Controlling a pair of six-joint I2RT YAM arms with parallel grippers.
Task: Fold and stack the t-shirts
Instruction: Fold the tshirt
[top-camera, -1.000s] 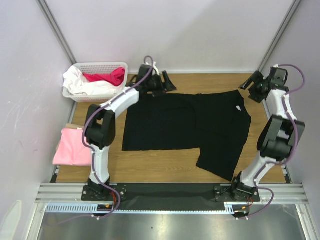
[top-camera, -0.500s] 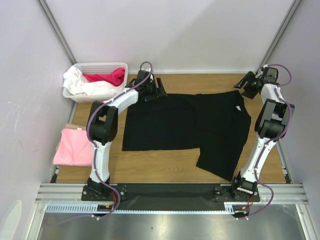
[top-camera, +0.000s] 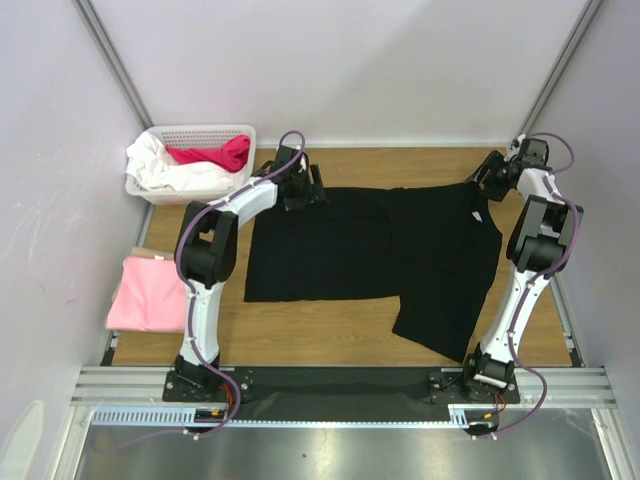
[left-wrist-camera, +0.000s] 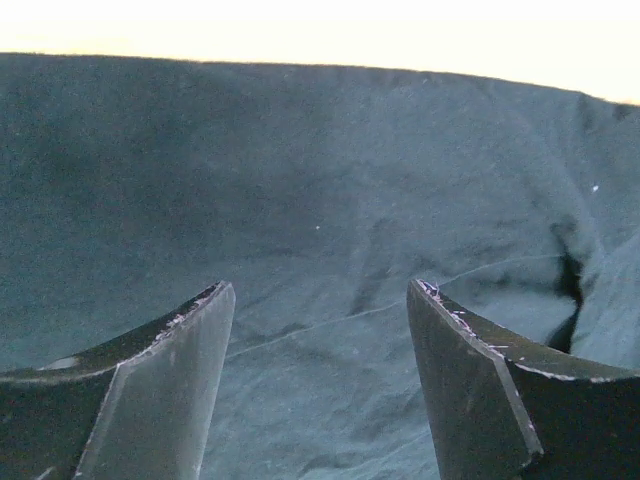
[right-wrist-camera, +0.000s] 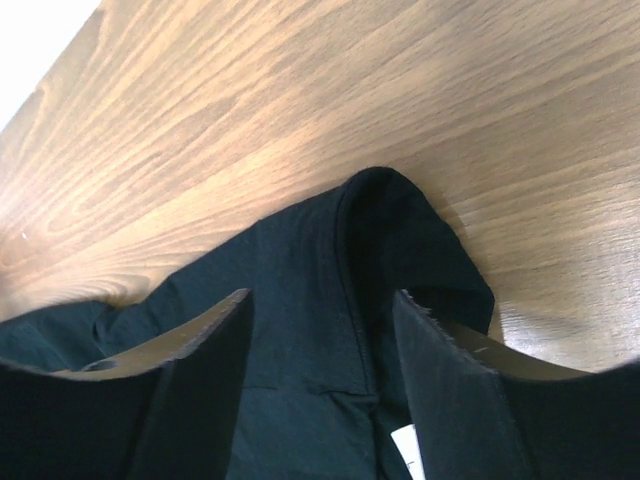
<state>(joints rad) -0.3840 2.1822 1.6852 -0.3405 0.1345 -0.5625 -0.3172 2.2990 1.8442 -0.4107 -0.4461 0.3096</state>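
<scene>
Black t-shirt (top-camera: 370, 245) lies spread flat across the middle of the wooden table (top-camera: 330, 335), its right part lapped over and reaching toward the near edge. Pink t-shirt (top-camera: 145, 295) sits folded at the table's left edge, well apart from it.

Left gripper (left-wrist-camera: 320, 300) at the shirt's far-left corner, low over the dark cloth, fingers spread, nothing pinched.

Right gripper (right-wrist-camera: 320, 300) at the far-right corner, fingers apart on either side of a turned-up fold of black fabric, bare wood just beyond.

White slotted basket (top-camera: 200, 130) in the far-left corner holds white and magenta cloth.

Pale lilac walls (top-camera: 340, 60) on three sides. Aluminium rail (top-camera: 340, 385) along the near edge carries both arm bases.
</scene>
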